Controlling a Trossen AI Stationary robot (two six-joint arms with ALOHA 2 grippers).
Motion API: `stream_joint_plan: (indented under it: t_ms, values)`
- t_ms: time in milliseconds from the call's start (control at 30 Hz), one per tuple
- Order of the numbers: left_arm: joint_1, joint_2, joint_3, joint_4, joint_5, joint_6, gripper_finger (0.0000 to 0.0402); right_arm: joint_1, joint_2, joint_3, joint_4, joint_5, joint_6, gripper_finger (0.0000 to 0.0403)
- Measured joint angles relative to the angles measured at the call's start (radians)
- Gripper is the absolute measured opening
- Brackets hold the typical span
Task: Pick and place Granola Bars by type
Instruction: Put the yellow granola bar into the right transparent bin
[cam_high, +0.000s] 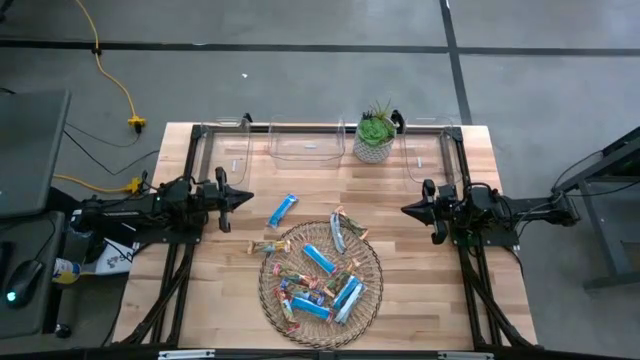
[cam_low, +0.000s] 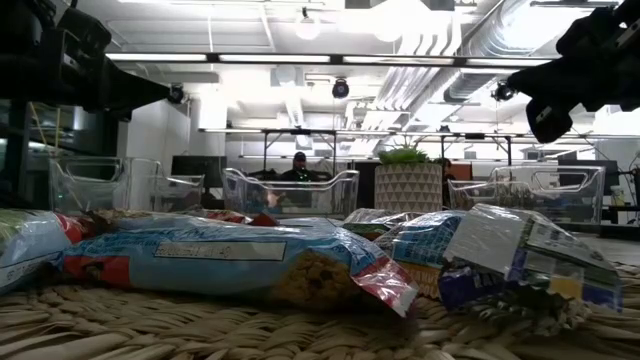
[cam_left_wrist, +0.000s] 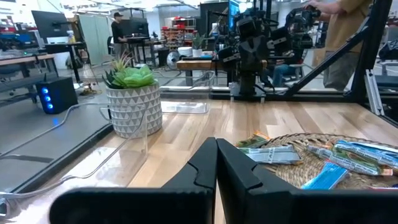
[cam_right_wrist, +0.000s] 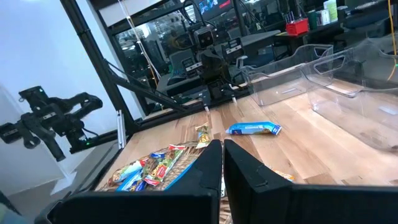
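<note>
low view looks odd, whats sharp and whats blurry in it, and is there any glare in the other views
Low view: the granola bars fill the foreground large and slightly soft, and the ceiling lights blow out white. High view: even light, weak shadows; the clear bins are hard to pick out on the wood. Left wrist view: the potted plant is crisp, the gripper's own fingers dark. Right wrist view: bins show pale reflections.

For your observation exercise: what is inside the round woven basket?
The basket holds a heap of granola bars, blue-and-white and tan ones. Bars or basket floor beneath the heap are covered.
</note>
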Motion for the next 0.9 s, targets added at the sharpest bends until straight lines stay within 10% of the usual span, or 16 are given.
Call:
stream_joint_plan:
  t_ms: [900]
  values:
    - [0.000, 0.000, 0.000, -0.003, 0.001, -0.001, 0.0003, -0.001, 0.000, 0.000, 0.073, 0.025, -0.040, 0.0000]
